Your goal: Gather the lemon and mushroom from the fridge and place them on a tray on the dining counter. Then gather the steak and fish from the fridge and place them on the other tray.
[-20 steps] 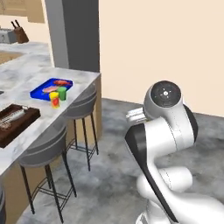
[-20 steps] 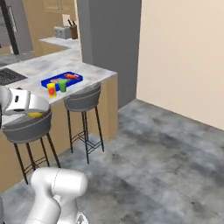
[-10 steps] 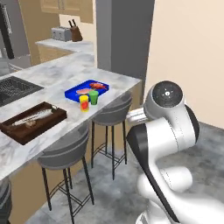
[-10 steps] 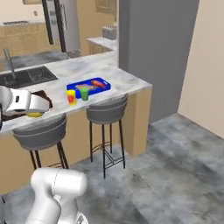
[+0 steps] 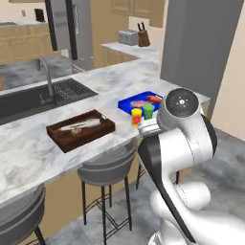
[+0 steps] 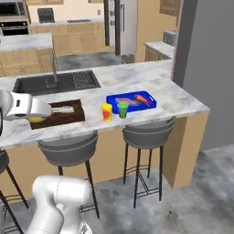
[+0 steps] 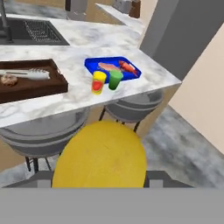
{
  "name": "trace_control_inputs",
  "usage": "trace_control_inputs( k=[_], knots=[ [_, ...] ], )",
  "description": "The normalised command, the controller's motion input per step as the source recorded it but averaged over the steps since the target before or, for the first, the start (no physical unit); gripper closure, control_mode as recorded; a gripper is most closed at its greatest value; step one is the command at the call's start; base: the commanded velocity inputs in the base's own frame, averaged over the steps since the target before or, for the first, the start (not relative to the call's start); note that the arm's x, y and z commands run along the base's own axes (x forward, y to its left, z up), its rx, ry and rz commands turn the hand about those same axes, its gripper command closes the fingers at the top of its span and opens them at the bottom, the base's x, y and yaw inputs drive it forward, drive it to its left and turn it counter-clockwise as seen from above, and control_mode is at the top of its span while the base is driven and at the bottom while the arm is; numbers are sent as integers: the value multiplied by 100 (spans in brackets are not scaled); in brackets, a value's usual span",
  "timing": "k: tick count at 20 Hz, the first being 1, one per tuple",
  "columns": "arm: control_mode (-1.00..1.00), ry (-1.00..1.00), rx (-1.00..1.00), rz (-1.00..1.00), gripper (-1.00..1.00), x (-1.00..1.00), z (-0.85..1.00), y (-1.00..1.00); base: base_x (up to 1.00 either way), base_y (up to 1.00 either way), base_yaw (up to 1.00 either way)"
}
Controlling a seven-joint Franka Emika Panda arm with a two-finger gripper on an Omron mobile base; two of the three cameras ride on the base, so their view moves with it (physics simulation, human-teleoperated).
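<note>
Your gripper (image 6: pixel 37 119) is closed around the lemon (image 7: pixel 99 155), jaws part open to the fruit's width. In the hand view the yellow fruit sits large between the fingertips; in the right base view it peeks out under the white hand, in front of the near edge of the brown wooden tray (image 6: pixel 77 117).

What has changed over the last second: the base has swung and driven along the dining counter (image 5: pixel 28 148). The whole scene has slid across both base views, and the sink (image 5: pixel 28 98) and the brown tray, earlier at the edge, now lie in front of you. The lemon has ridden along in the grip. You are not yet lined up to set it down on the brown tray, a step not yet done.

Counted:
- two trays, the brown one and the blue tray (image 6: pixel 151 105), near each other
- one mushroom (image 7: pixel 7 79), lying in the brown tray beside a pale long object I cannot identify
- two cups, yellow cup (image 6: pixel 107 112) and green cup (image 6: pixel 122 109), side by side with a small gap, just in front of the blue tray
- one fridge (image 5: pixel 69 29), well behind the counter
- three stools, counted in the left base view
- pinkish and red food items on the blue tray, too small to identify
</note>
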Motion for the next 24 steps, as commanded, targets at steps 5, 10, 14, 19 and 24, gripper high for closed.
trace_control_inputs(
  k=[5,10,14,19,24],
  knots=[
    [100,0,0,0,100,0,0,0,66,6,45],
    [100,0,0,0,100,0,0,0,80,0,42],
    [100,0,0,0,100,0,0,0,81,-6,37],
    [100,0,0,0,100,0,0,0,72,-27,33],
    [100,0,0,0,100,0,0,0,69,-32,28]
  ],
)
